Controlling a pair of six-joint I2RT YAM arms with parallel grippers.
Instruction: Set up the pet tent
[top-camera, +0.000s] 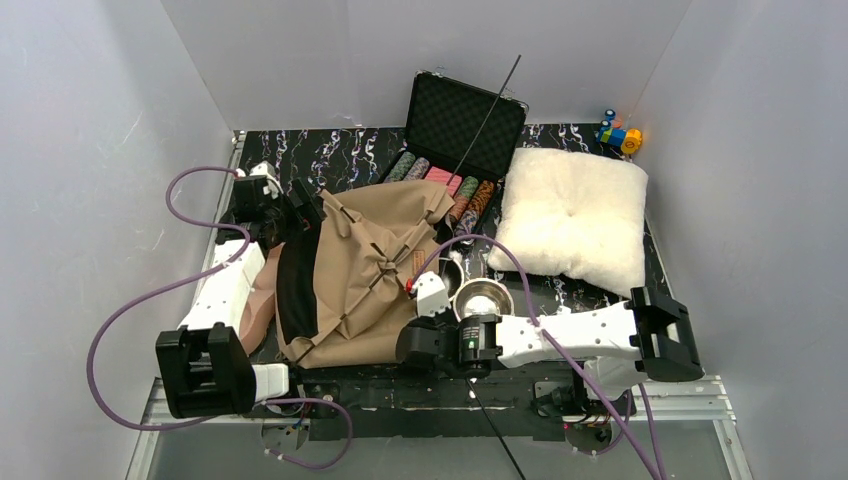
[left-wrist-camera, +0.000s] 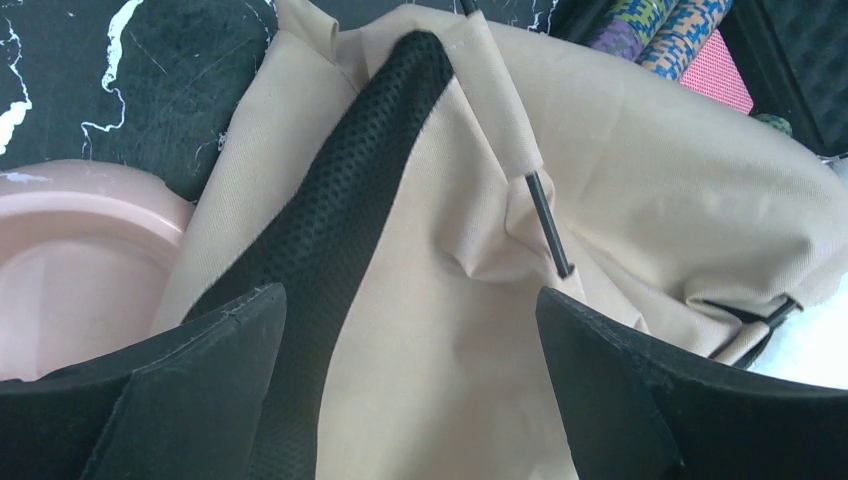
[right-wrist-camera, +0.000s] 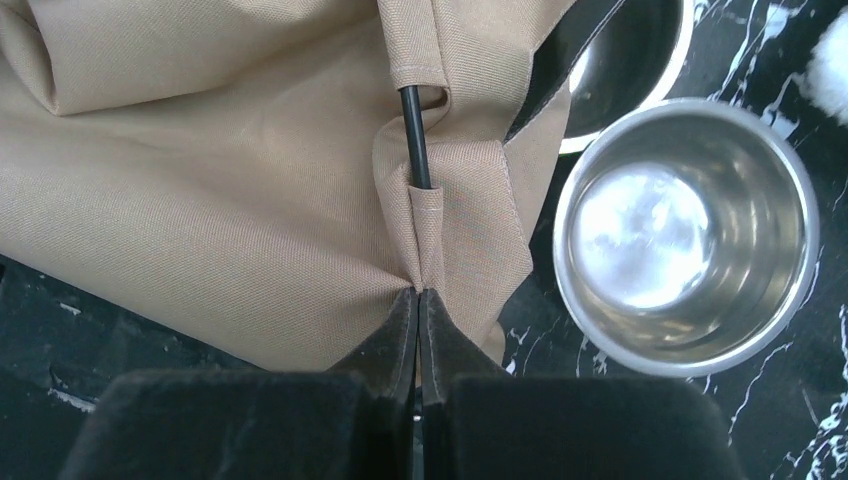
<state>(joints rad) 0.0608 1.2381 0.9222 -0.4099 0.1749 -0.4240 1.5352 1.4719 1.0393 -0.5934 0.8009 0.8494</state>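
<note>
Pinching a sleeve (right-wrist-camera: 428, 215) of the collapsed pet tent (top-camera: 370, 270), heaped mid-table, in my clamped right gripper (right-wrist-camera: 418, 295), I saw its black pole (right-wrist-camera: 415, 135) run off toward 12 o'clock, while my left gripper (left-wrist-camera: 410, 310) hung wide open over the canvas at 10 o'clock.

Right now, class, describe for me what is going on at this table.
A crumpled tan pet tent lies collapsed on the table, not yet standing. The right tool is pinched shut on the tent's pole sleeve, where a black pole shows. The left tool hangs open over the fabric, gripping nothing.
</note>
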